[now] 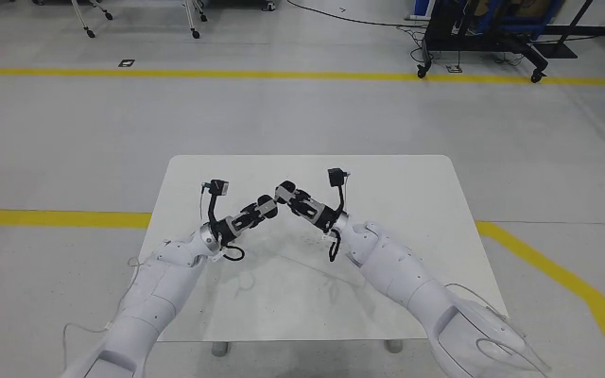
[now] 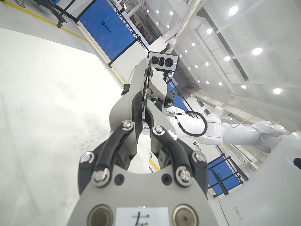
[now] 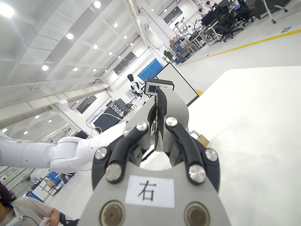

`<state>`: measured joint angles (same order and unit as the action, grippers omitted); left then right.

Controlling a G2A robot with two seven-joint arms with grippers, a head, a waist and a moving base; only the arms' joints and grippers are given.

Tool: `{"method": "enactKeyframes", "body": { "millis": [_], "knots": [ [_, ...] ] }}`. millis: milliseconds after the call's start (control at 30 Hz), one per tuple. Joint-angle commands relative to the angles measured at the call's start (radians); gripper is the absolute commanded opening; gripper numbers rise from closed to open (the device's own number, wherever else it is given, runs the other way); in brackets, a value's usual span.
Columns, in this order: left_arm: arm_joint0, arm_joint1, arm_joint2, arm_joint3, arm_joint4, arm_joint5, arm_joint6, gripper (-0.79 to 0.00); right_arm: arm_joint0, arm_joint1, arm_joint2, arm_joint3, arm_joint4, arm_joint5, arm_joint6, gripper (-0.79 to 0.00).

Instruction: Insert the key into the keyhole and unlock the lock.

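Hovering over one table [image 1: 406,189], left gripper [image 2: 145,81] and right gripper [image 3: 158,99] are both pressed together, one padlock [image 3: 201,138] lying nearby

Figure: I work in a robotics lab hall, at a white table [image 1: 406,189]. Yellow floor line [image 1: 284,73] at 12 o'clock, wheeled rack [image 1: 501,19] at 1 o'clock, office chairs [image 3: 225,17].

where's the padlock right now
In the right wrist view the padlock lies on the white table, close beside the right tool and partly hidden behind it.
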<state>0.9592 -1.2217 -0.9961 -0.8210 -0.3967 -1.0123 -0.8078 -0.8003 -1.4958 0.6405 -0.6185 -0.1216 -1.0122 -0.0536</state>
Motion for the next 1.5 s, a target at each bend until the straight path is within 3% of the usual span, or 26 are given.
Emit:
{"method": "enactKeyframes", "body": {
  "millis": [0,67,333,767,867,1033,1267,1300,1333,1367,1467],
  "knots": [
    [0.0,-0.001,-0.005,0.003,0.001,0.0,0.0,-0.785,-0.001,-0.002,0.005,0.0,-0.004,0.0,-0.003,-0.785],
    [0.0,-0.002,-0.01,0.005,0.003,0.0,0.0,-0.785,-0.002,-0.004,0.01,0.001,-0.005,0.0,-0.003,0.0],
    [0.007,-0.003,-0.023,0.004,-0.005,0.0,0.0,-0.785,-0.004,-0.006,0.019,0.003,0.0,0.0,0.0,0.0],
    [-0.022,0.001,0.033,0.05,-0.11,0.032,-0.032,-0.785,-0.004,-0.006,0.019,0.003,0.0,0.0,0.0,0.0],
    [-0.022,0.001,0.033,0.05,-0.11,0.032,-0.032,-0.785,0.008,0.011,0.037,0.001,-0.078,0.031,0.017,0.0],
    [-0.001,0.015,0.011,-0.019,-0.05,0.064,-0.029,-0.785,0.019,0.068,0.094,0.005,-0.115,0.0,0.178,0.0],
    [0.037,0.068,-0.046,-0.199,0.106,0.186,-0.176,-0.785,-0.042,0.164,0.178,-0.169,0.033,0.0,0.544,0.0],
    [0.051,0.075,-0.056,-0.231,0.113,0.201,-0.187,-0.785,-0.055,0.175,0.187,-0.2,0.063,0.0,0.592,-0.114],
    [0.066,0.081,-0.069,-0.261,0.114,0.215,-0.194,-0.785,-0.066,0.186,0.195,-0.226,0.094,0.0,0.639,-0.317],
    [0.08,0.087,-0.08,-0.29,0.115,0.226,-0.201,-0.785,-0.078,0.194,0.202,-0.244,0.129,0.0,0.679,-0.403],
    [0.116,0.102,-0.107,-0.355,0.142,0.26,-0.214,-0.785,-0.098,0.21,0.207,-0.279,0.237,0.0,0.792,-0.449]
  ]
}}
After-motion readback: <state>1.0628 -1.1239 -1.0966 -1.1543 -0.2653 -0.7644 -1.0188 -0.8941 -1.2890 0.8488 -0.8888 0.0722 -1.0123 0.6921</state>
